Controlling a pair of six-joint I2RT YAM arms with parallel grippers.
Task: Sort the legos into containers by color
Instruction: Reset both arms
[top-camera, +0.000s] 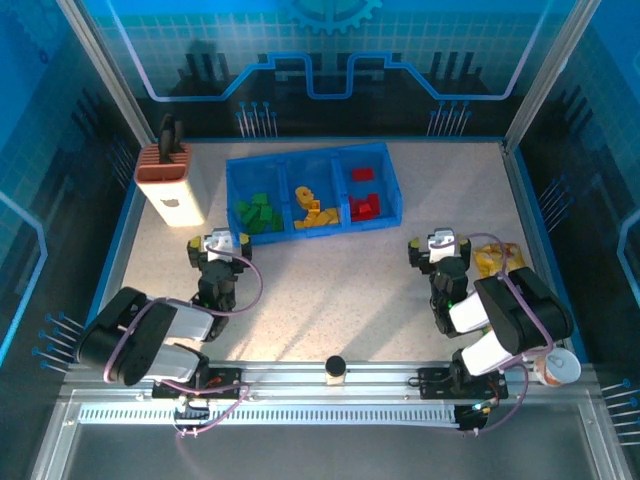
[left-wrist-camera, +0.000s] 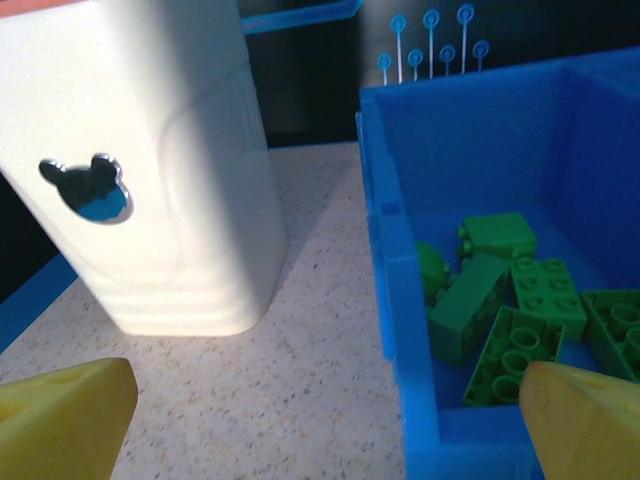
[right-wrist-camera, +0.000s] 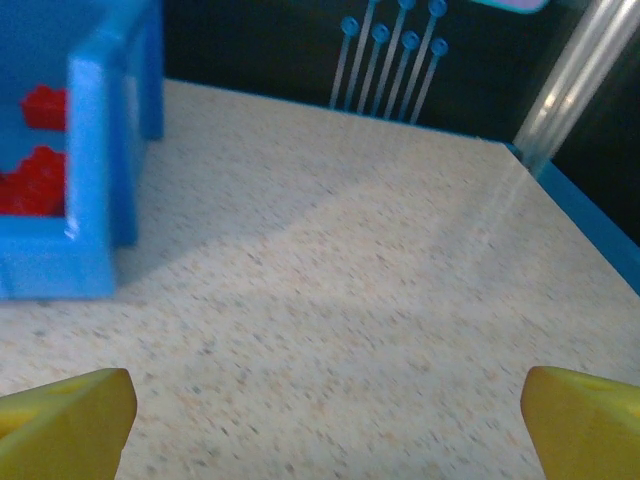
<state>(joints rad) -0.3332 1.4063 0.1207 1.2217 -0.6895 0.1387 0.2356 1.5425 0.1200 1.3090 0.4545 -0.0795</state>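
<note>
Your left wrist camera crops the white block (left-wrist-camera: 170, 180) at the top and left edges, and the blue tray (left-wrist-camera: 400, 260) runs off to the right and bottom. One green brick (left-wrist-camera: 615, 330) is sliced by the right edge. On the right wrist, the red bricks (right-wrist-camera: 35, 180) look soft and sit half behind the tray's wall. From above, the yellow packet (top-camera: 497, 258) tucks under the right arm (top-camera: 510, 315), and the yellow-orange bricks (top-camera: 315, 212) are probably too small to count.

Glossy plastic legos (left-wrist-camera: 505, 300) in opaque containers (top-camera: 240, 180) on speckled matt table (top-camera: 330, 290)
</note>
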